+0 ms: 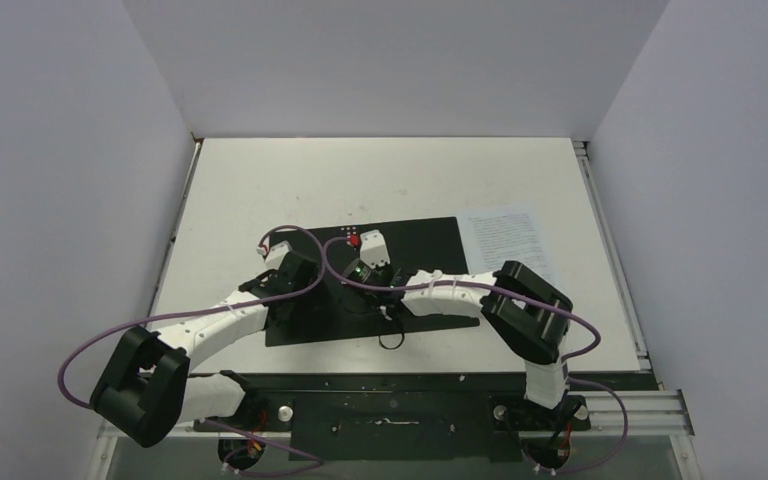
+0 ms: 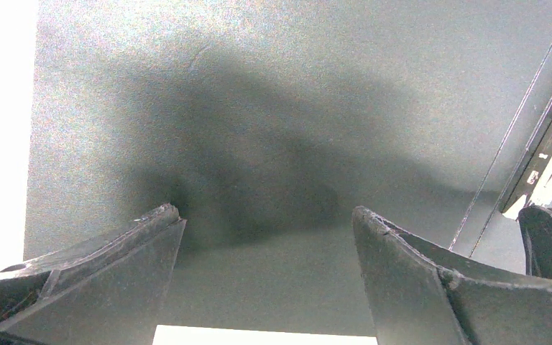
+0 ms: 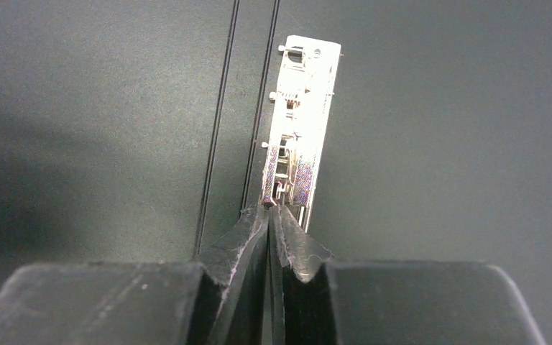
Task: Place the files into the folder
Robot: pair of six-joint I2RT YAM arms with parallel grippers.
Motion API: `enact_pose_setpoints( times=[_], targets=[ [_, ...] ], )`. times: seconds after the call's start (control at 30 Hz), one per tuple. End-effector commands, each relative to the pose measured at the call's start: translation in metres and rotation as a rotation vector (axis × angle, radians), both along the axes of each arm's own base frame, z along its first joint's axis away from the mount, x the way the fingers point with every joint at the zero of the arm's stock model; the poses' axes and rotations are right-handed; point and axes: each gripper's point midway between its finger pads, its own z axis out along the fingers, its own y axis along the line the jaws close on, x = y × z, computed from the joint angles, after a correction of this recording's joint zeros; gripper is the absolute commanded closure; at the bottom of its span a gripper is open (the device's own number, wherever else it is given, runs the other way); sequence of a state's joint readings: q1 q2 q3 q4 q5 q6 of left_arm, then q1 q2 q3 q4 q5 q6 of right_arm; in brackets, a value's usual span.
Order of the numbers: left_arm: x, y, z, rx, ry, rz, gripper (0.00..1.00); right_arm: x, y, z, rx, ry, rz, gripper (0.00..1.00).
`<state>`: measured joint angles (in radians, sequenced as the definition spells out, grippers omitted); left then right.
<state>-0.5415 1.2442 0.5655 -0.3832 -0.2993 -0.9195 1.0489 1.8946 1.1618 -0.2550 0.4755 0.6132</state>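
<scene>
Open folder [image 1: 430, 240] mid-desk; files [image 1: 505, 240] by right edge; left gripper [image 2: 266, 215] spread; right gripper [image 3: 272, 212] pinched shut at clip [image 3: 298, 122] — a slip could snap it closed before loading.

I'm looking down on my flat white table top [image 1: 360, 170]. Across its middle, a little toward six o'clock, the flat rectangular folder [image 1: 425, 245] lies spread open, black inside facing up. At the folder's three o'clock the thin white printed paper files [image 1: 508, 240] lie flat on the table, right against its edge. Overlap? I can't tell.
</scene>
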Motion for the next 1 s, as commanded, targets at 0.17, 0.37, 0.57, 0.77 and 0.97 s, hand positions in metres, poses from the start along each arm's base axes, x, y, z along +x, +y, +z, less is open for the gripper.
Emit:
enact_pose_setpoints(
  times=[0.17, 0.37, 0.57, 0.77, 0.97],
  targets=[
    [-0.023, 0.013, -0.020, 0.048, 0.102, 0.004, 0.12, -0.021, -0.042, -0.042, -0.228, 0.071, -0.002, 0.95],
    [-0.024, 0.014, -0.021, 0.054, 0.105, 0.007, 0.12, -0.023, -0.053, -0.047, -0.267, 0.070, -0.013, 0.95],
    [-0.024, 0.015, -0.021, 0.057, 0.106, 0.008, 0.12, -0.022, -0.061, -0.046, -0.297, 0.058, -0.027, 0.95],
    [-0.025, 0.016, -0.022, 0.061, 0.108, 0.009, 0.12, -0.022, -0.068, -0.048, -0.329, 0.052, -0.039, 0.95],
    [-0.025, 0.016, -0.021, 0.063, 0.109, 0.010, 0.12, -0.022, -0.072, -0.050, -0.339, 0.049, -0.052, 0.95]
  ],
)
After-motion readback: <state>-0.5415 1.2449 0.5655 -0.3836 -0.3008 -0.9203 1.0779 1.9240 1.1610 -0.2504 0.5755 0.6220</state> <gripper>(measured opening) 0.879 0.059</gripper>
